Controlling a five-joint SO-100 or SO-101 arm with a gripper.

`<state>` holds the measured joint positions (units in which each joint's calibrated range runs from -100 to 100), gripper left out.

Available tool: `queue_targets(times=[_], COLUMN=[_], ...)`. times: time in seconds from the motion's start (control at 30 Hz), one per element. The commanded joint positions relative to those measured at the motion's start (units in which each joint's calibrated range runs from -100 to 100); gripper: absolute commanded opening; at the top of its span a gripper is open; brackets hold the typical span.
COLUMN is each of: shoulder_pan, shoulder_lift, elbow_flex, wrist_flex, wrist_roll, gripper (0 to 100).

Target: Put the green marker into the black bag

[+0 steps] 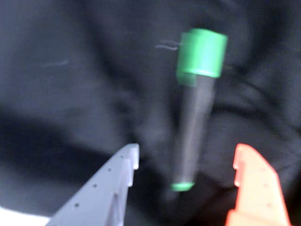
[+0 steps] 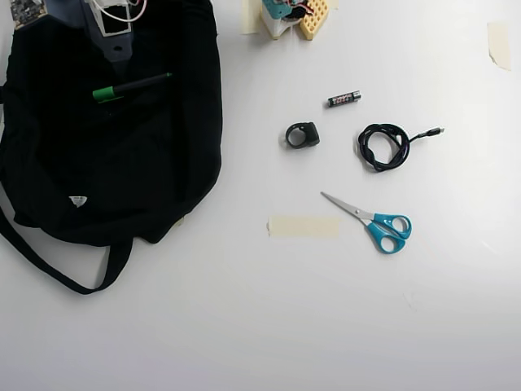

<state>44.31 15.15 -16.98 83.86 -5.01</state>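
Note:
The green marker (image 1: 195, 113) has a green cap, a dark barrel and a green end. In the wrist view it is blurred and lies loose below and beyond my jaws, touching neither, over the black bag (image 1: 70, 84). My gripper (image 1: 188, 150) is open, with the grey finger (image 1: 120, 176) left and the orange finger (image 1: 256, 183) right. In the overhead view the marker (image 2: 130, 85) lies across the upper part of the large black bag (image 2: 155, 171), just below my arm (image 2: 114, 37) at the top left. I cannot tell whether it is inside the bag or on top of the fabric.
In the overhead view a small battery (image 2: 343, 98), a black ring-shaped piece (image 2: 302, 135), a coiled black cable (image 2: 387, 145), blue-handled scissors (image 2: 374, 221) and a strip of tape (image 2: 304, 226) lie on the white table to the right. The bag's strap (image 2: 49, 265) trails at lower left.

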Motion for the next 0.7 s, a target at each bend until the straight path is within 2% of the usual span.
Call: queue_targets(times=[0.0,0.07,0.13,0.2,0.27,0.3,0.33,0.47,0.67], shoulder_pan=[-6.76,-10.50,-16.18,-21.79,-29.42,-31.82,-34.43,-40.49,-42.96], shoulder_lift=[-2.29,-6.11,-10.84,-14.24,-20.30,-23.78,-29.76,-42.12,-48.76], elbow_flex=[-13.48,-17.34,-16.53,-14.91,-3.32,1.89,8.54,20.84,31.27], wrist_flex=[10.55,15.11,15.11,15.11,14.94,14.34,14.08,7.96,1.50], wrist_roll=[0.29,0.34,0.29,0.29,-0.45,-1.76,-3.91,-4.75,-5.90], gripper=[26,22,12,9,8,3,2,2,2])
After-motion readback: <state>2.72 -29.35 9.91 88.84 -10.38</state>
